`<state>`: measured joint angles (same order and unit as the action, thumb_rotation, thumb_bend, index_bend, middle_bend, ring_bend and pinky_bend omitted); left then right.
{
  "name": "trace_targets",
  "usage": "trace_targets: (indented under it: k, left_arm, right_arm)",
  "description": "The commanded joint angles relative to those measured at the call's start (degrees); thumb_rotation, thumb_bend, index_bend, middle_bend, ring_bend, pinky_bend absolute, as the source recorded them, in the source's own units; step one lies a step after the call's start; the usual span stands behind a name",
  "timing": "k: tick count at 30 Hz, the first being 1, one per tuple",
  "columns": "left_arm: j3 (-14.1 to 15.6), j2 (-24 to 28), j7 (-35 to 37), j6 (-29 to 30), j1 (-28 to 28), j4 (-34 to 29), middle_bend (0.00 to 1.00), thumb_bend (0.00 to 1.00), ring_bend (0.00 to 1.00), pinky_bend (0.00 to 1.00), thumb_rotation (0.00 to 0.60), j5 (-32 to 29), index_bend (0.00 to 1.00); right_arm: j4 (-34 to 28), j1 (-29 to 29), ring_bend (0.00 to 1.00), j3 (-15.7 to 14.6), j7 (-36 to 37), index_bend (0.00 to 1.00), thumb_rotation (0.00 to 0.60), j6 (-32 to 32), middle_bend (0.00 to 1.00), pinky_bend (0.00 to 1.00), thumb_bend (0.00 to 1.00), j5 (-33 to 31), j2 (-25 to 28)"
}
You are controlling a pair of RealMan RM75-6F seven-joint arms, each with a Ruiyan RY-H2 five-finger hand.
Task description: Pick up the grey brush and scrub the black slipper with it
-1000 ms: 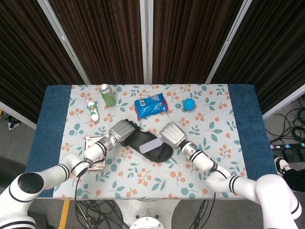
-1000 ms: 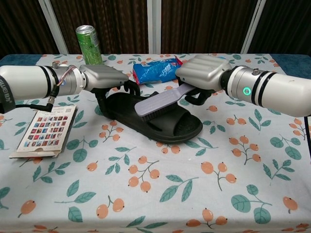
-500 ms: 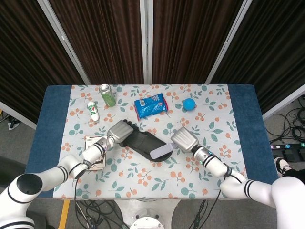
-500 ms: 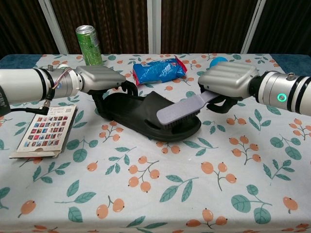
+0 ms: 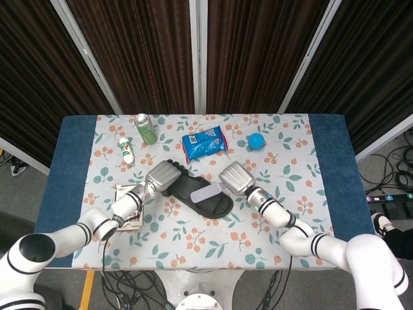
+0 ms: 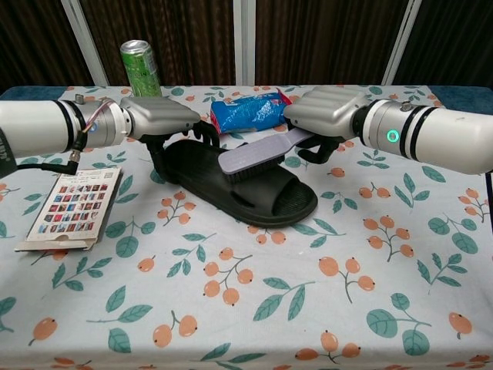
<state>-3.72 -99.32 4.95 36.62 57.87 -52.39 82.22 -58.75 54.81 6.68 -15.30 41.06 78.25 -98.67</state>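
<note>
The black slipper [image 6: 254,193] [image 5: 208,201] lies in the middle of the floral cloth, toe toward the right. My left hand [image 6: 158,121] [image 5: 162,175] grips its heel end. In my right hand [image 6: 327,113] [image 5: 235,178] is the handle of the grey brush [image 6: 254,157] [image 5: 208,192]. The brush head rests bristles down on the slipper's strap, near the middle.
A green can [image 6: 141,69], a blue snack bag [image 6: 250,110] and a blue ball [image 5: 256,141] stand behind the slipper. A small white bottle [image 5: 125,150] lies at the back left. A card [image 6: 71,204] lies to the left, under my left forearm.
The brush went from the middle of the slipper to its toe end, then came back toward the heel. The slipper shifted slightly under my left hand.
</note>
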Motion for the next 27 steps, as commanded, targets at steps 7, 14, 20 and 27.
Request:
trace_targets:
  k: [7, 14, 20, 27]
  left_arm:
    - [0.32, 0.13, -0.04, 0.19, -0.29, 0.35, 0.43, 0.25, 0.25, 0.27, 0.600, -0.02, 0.41]
    - [0.37, 0.03, -0.29, 0.22, -0.18, 0.13, 0.43, 0.25, 0.25, 0.27, 0.600, 0.06, 0.41]
    - [0.43, -0.01, -0.83, 0.15, -0.15, -0.17, 0.43, 0.25, 0.25, 0.27, 0.600, -0.04, 0.41]
    - [0.09, 0.25, -1.08, -0.19, 0.19, -0.45, 0.43, 0.25, 0.25, 0.27, 0.600, -0.39, 0.41]
  right_arm:
    - [-5.66, -2.85, 1.00, -4.16, 1.01, 1.00, 0.600, 0.32, 1.00, 1.00, 0.39, 1.73, 5.00]
    - [-9.34, -3.83, 1.00, -4.11, 4.28, 1.00, 0.600, 3.81, 1.00, 1.00, 0.39, 4.35, 8.90]
    - [-3.52, -1.32, 1.00, -0.50, 4.26, 1.00, 0.600, 3.19, 1.00, 1.00, 0.39, 2.64, 4.56]
    - [1.57, 0.46, 1.00, -0.58, 1.43, 1.00, 0.600, -0.31, 1.00, 1.00, 0.39, 0.99, -0.22]
